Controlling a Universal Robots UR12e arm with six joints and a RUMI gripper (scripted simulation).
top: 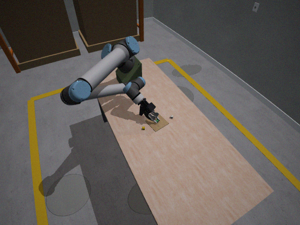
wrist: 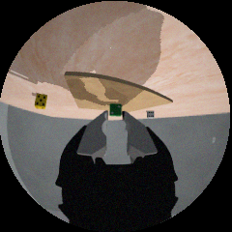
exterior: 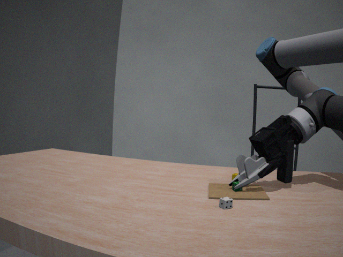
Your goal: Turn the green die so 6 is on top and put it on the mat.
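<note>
The gripper (top: 158,121) (exterior: 232,186) (wrist: 115,111) slanted down over the tan mat (top: 158,127) (exterior: 221,193) (wrist: 137,98), its fingers slightly parted around the green die (top: 157,120) (exterior: 238,189) (wrist: 115,109) without gripping it. The green die lay on the mat, within the mat's edges, its top number too small to tell. Off the mat, on the table (top: 191,154) (exterior: 110,199) (wrist: 193,48), the yellow die (top: 143,128) (exterior: 235,175) (wrist: 41,101) and white die (top: 171,116) (exterior: 225,203) (wrist: 150,114) stood near opposite sides.

Before you, the tabletop (top: 193,154) (exterior: 110,193) looks like pale, streaky-grained matt wood; the mat (top: 161,126) (exterior: 221,195) (wrist: 140,100) looks smooth and matt. Your arm's blue joint caps (top: 80,90) (exterior: 266,48) look like smooth plastic.
</note>
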